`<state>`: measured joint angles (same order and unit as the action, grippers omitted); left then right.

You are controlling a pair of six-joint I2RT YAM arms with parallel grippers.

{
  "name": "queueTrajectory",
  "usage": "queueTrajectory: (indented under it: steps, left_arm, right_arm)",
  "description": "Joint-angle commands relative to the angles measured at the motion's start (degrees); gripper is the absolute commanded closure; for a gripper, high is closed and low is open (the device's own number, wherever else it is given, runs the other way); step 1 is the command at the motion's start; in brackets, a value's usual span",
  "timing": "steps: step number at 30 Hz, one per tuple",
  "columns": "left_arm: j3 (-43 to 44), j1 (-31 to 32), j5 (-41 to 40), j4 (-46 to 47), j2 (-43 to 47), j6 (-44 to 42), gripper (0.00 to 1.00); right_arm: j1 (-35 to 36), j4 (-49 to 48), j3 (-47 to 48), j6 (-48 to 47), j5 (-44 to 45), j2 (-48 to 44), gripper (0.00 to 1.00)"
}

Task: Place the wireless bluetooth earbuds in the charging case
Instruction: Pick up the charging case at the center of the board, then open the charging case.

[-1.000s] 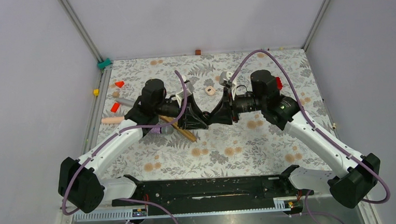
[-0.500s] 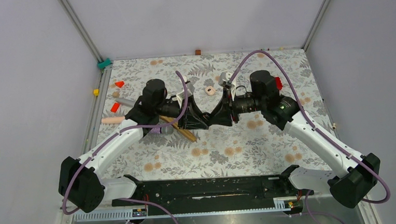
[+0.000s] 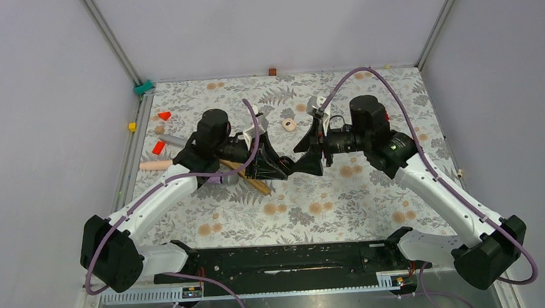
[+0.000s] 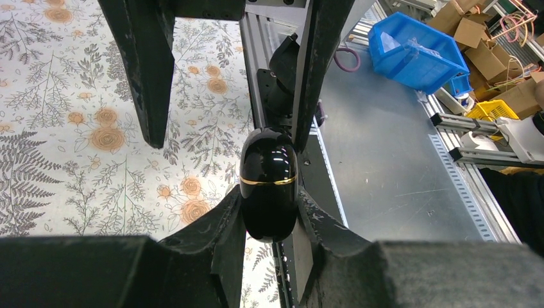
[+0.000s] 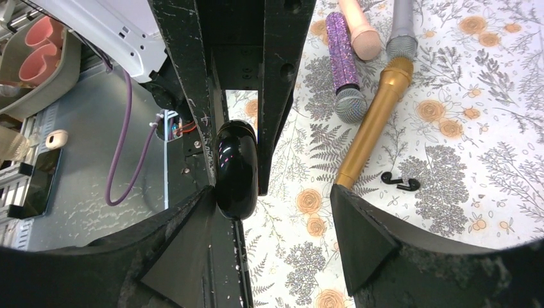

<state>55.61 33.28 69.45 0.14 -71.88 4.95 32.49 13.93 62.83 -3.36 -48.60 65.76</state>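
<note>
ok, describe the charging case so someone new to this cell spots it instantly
At the centre of the floral tablecloth, the two arms' pincers meet. The left pincer is clamped on the glossy black pebble-shaped charging case, with the open right pincer straddling it. Its mirror shine and thin gold seam set it apart from the matte black fingers around it.

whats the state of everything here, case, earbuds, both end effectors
charging case: lid closed, held off the surface
left end effector: shut on the case
right end effector: open, one finger against the case
earbuds: lying loose, outside the case
gold microphone: lying flat
</note>
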Motion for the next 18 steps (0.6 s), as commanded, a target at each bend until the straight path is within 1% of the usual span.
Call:
queueTrajectory:
  steps: [1,5,7,10,13,18]
  left_arm:
    - [0.20,0.20,2.71,2.38,1.26,-1.03,1.00]
    - [0.24,0.15,2.87,2.41,1.26,-0.93,1.00]
    - [0.28,0.21,2.81,2.38,1.16,-0.92,1.00]
    - [0.34,0.28,2.82,2.34,1.05,-0.92,1.00]
    - [0.33,0.21,2.79,2.35,0.87,-0.90,1.00]
    - [0.42,0.22,2.81,2.40,1.04,-0.82,1.00]
  right_arm:
    - [-1.46,-1.00,2.08,-1.02,2.04,-2.75,0.27]
    - [-1.68,-0.95,1.87,-1.92,5.38,-3.94,0.27]
    - [-1.73,-0.99,1.63,-2.25,5.64,-4.32,0.27]
    - [-1.73,-0.94,1.60,-1.63,2.00,-4.32,0.25]
    - [-1.73,-1.34,1.77,0.07,-3.00,-3.89,0.17]
    - [-1.75,-2.13,1.36,0.65,-1.50,-3.34,0.15]
